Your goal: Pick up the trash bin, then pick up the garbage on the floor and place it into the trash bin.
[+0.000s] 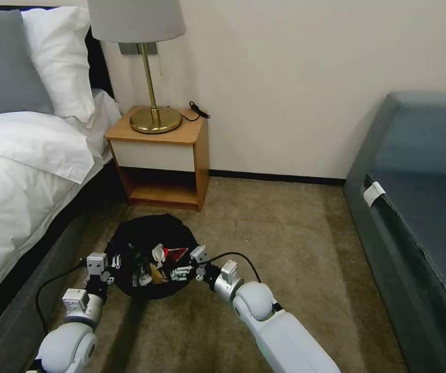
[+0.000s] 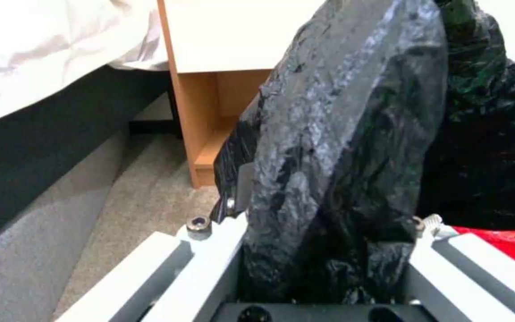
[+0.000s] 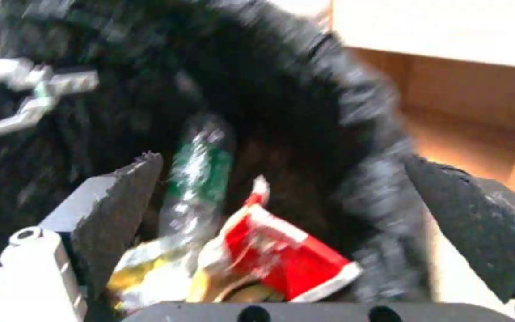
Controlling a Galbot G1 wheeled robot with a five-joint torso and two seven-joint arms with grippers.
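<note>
Head view has the bin (image 1: 148, 243) just in front of the nightstand (image 1: 156, 155), between the bed and the sofa, with both arms on it. Left claw (image 1: 113, 261) is on the rim on the side toward the bed, and in the left wrist view it's clamped on a fold of the black bag (image 2: 341, 147) draped over that rim, fingers (image 2: 210, 250) either side of the plastic. Right claw (image 1: 184, 272) is at the rim on the far side from the bed; in the right wrist view its pads (image 3: 120, 210) stand spread apart, nothing between them, looking down into the bin. Garbage is already inside: bottle (image 3: 201, 179) with green label, red-and-white carton (image 3: 281, 255), yellowish wrapper (image 3: 135, 275) next to it. No litter visible on the carpet around the nightstand. Handling-wise, my guess is the whole thing is light, mostly air and crumpled packaging. The catch is that the bag is thin, crinkly and slick, so gripping plastic alone would probably slide or stretch. I'd pinch bag and hard rim together, since the rim is the stiff bit. Can't tell if the left claw has the rim too or just the bag.
</note>
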